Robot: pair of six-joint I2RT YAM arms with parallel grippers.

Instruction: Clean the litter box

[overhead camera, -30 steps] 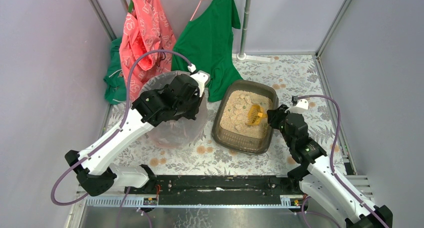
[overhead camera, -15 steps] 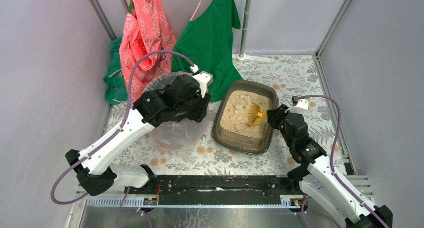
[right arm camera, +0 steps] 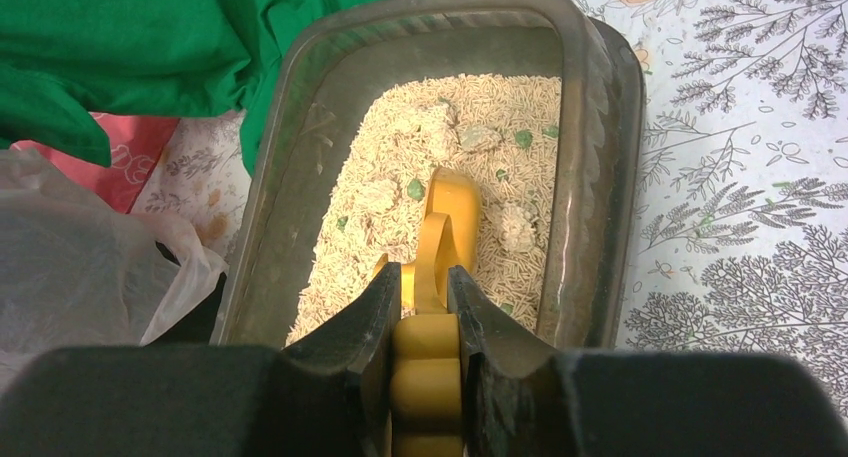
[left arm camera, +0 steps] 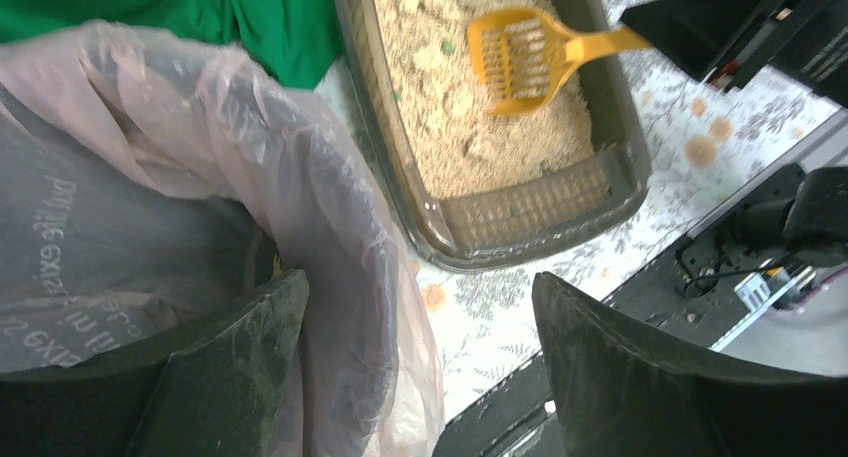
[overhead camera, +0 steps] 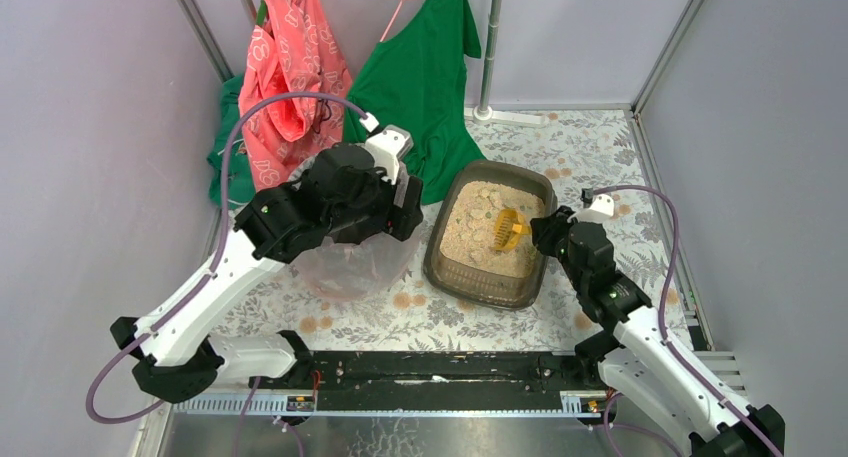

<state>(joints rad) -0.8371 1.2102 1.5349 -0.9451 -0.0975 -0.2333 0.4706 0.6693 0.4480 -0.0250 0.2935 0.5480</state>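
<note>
Litter box (overhead camera: pixel 478 289) sits on the floral tablecloth (overhead camera: pixel 590 147), right of centre, long axis running away from the arm bases, between the two arms. Beige litter (right arm camera: pixel 350 247) inside, with pale clumps (right arm camera: pixel 516 227) and a few small green bits scattered in it

Right gripper (right arm camera: pixel 425 287) is clenched on the handle of the yellow scoop (right arm camera: pixel 448 217), fingers (right arm camera: pixel 368 322) pressed on both sides of the handle. Scoop head is down in the litter around mid-tray, slots visible from the left wrist view. The arm reaches in over the tray's right wall

Left gripper (left arm camera: pixel 418 287) is released, jaws spread wide, nothing gripped. It hangs over the bin (overhead camera: pixel 345 262) just left of the tray. The clear bag liner (left arm camera: pixel 330 227) rim runs through the gap between the fingers; I can't tell if either finger touches it

Bin and tray are close, side by side, with a narrow strip of cloth between them. Green garment (overhead camera: pixel 420 67) hangs at the back, its hem draped down to the tray's far-left corner. Pink garment (overhead camera: pixel 290 67) hangs left of it, behind the bin
</note>
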